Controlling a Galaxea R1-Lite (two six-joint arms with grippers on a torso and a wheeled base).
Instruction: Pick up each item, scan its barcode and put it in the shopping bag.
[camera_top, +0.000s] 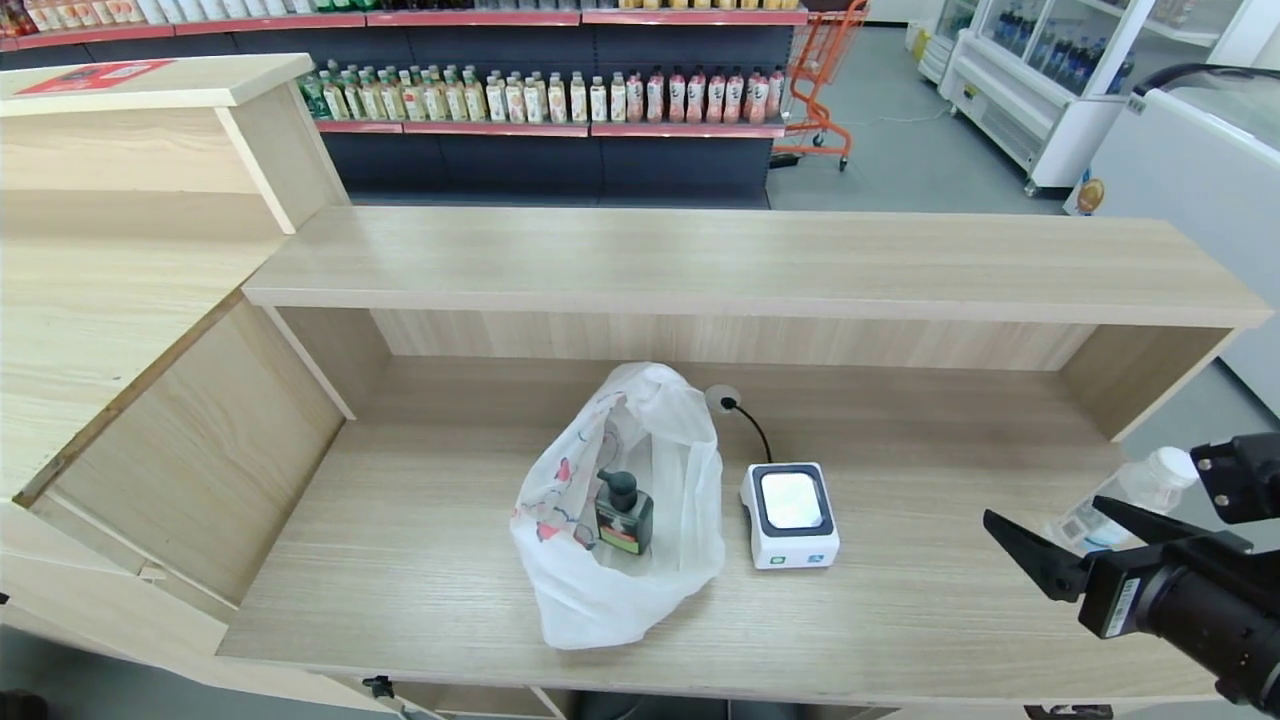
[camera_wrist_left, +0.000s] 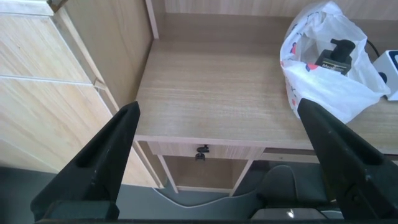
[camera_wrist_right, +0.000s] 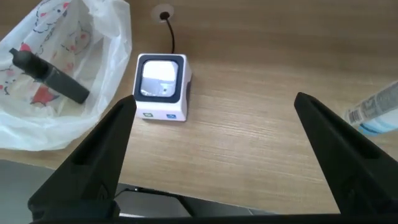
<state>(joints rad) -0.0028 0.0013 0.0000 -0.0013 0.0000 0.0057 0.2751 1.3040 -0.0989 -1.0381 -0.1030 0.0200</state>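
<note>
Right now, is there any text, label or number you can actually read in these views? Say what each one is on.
No text is readable in any view.
Pump bottle label, inside the bag: blurred.
Clear bottle label: barcode lines show, digits too small.
Scanner front stickers: too small.
Red sign, far left: too small.
Shelf bottles labels: too small.

head: high, looking down on counter (camera_top: 400, 560) | wrists: near front edge | shared: shopping bag (camera_top: 585, 595)

Right of the scanner (camera_top: 790, 515), the clear bottle (camera_top: 1140, 485) is partly hidden behind the right hand (camera_top: 1040, 507), its label too small to tell.
</note>
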